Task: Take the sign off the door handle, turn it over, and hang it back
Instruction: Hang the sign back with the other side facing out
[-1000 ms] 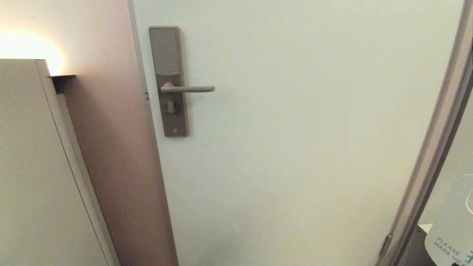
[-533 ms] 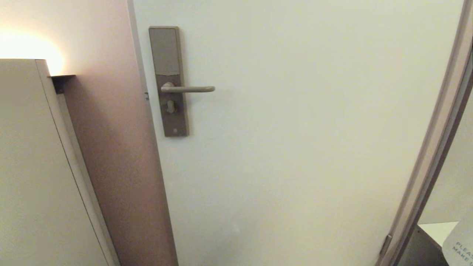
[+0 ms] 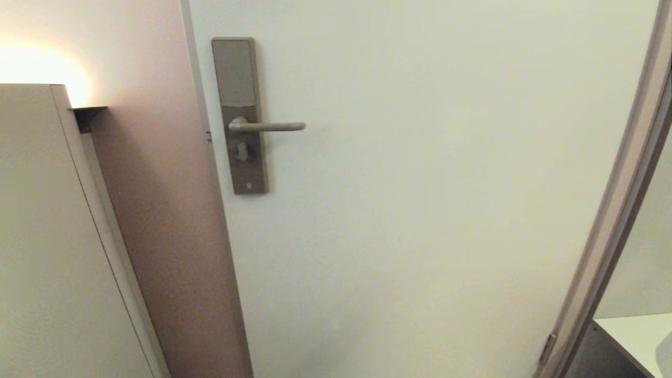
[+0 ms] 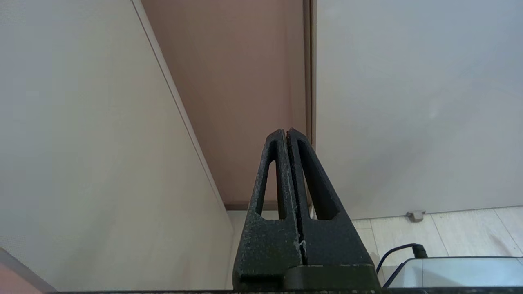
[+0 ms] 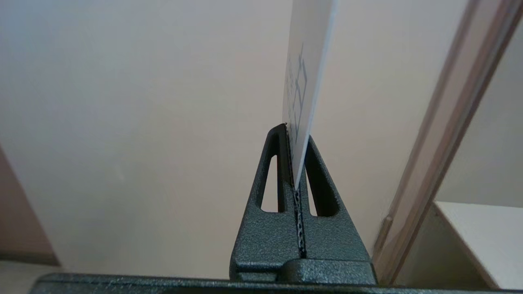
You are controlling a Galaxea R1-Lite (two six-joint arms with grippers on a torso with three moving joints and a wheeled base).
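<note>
the right gripper [image 5: 295, 141] has its fingers pressed together on the lower edge of the sign [image 5: 308, 65]; in the right wrist view the card stands edge-on, straight out from the fingertips, its long axis in line with the fingers; in the head view only a pale sliver of the sign [image 3: 665, 353] shows at the bottom right corner, and neither arm is visible there; the door handle [image 3: 266, 126] is bare, a slim lever lying level, fixed at its left end to the tall lock plate [image 3: 240, 113] and pointing its free end to the right; so the handle lies up and well to the left of the held sign, with a wide stretch of plain door [image 3: 430, 184] between them; i judge that the sign is off and that the hole, which no view shows, has to come onto the lever from its free right end, the card hanging crosswise to the lever's axis; the right arm holds the card and looks the one to carry it; the left gripper [image 4: 287, 132] is closed on nothing, low beside the door edge, near the floor; writing: faint blue-grey marks run along the face of the sign in the right wrist view, too foreshortened to read; no brand or label shows on the lock plate.
</note>
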